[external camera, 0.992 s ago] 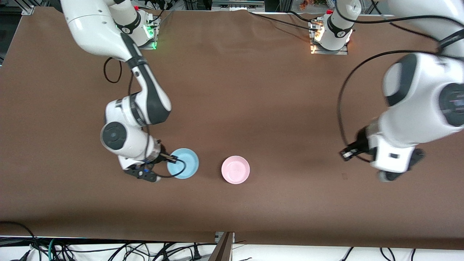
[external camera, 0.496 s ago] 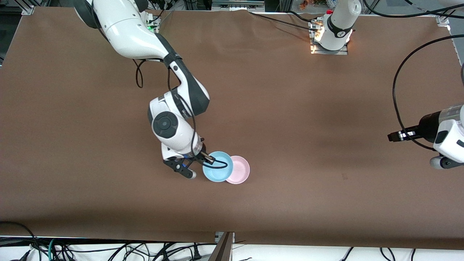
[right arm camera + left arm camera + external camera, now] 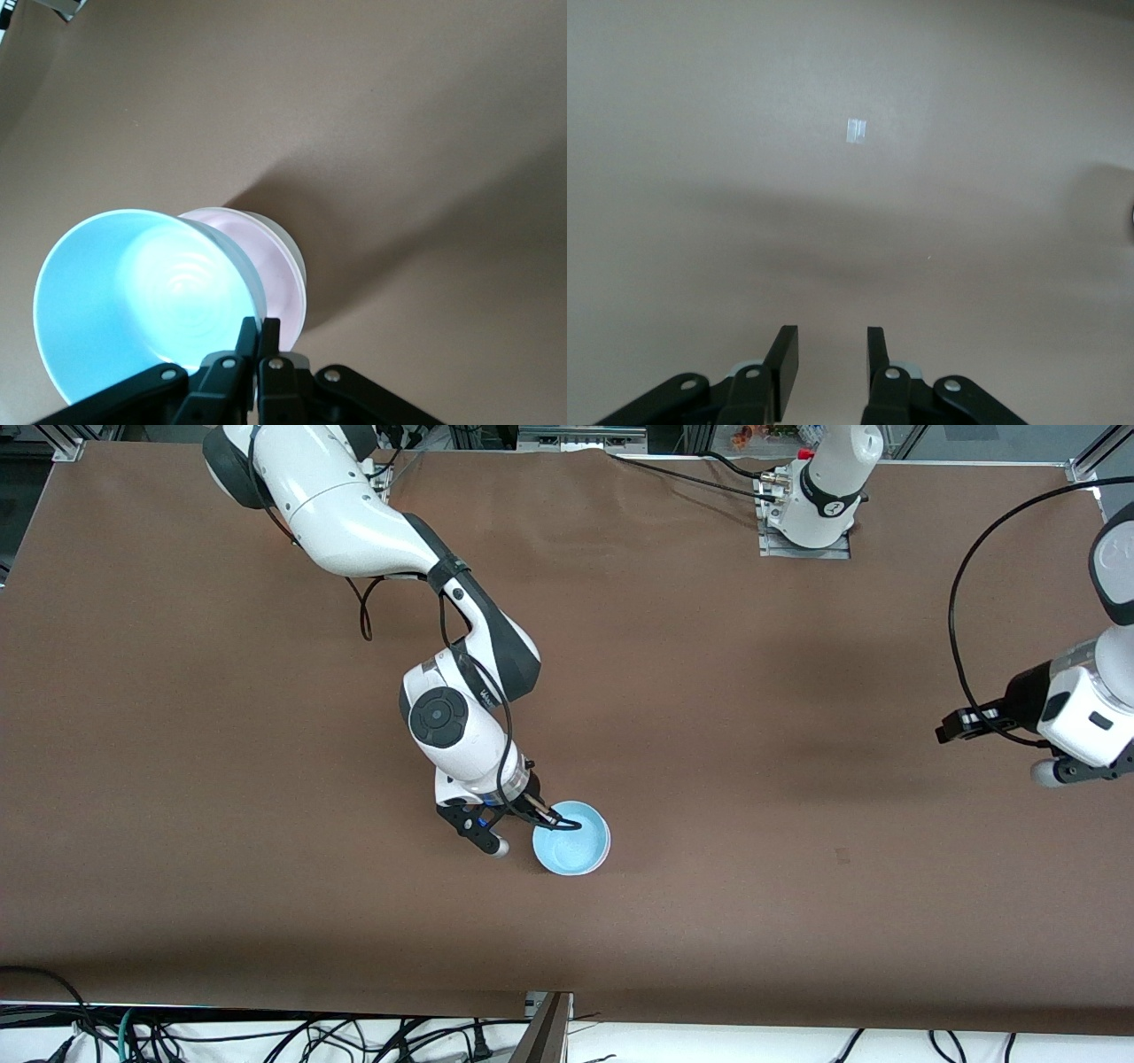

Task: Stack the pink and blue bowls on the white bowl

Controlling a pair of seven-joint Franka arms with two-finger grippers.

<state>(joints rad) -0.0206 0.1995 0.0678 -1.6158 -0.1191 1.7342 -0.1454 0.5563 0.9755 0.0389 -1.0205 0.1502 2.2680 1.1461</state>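
Note:
My right gripper [image 3: 545, 813] is shut on the rim of the light blue bowl [image 3: 574, 840], holding it directly over the pink bowl, which the front view hides. In the right wrist view the blue bowl [image 3: 133, 292] tilts above the pink bowl [image 3: 282, 292]. My right gripper [image 3: 263, 326] pinches the blue rim. A whitish wall [image 3: 288, 237] just under the pink rim is all that shows of the white bowl. My left gripper [image 3: 950, 732] hangs open over the left arm's end of the table, with nothing between its fingers [image 3: 784, 354].
Brown table covering [image 3: 709, 691] all round the bowls. A small pale mark [image 3: 857, 130] lies on the table under the left gripper. Cables run along the table edge nearest the front camera.
The right arm carried the blue bowl from beside the pink bowl to over it, now covering it. The left arm drew back toward its table end and its jaws widened a little.

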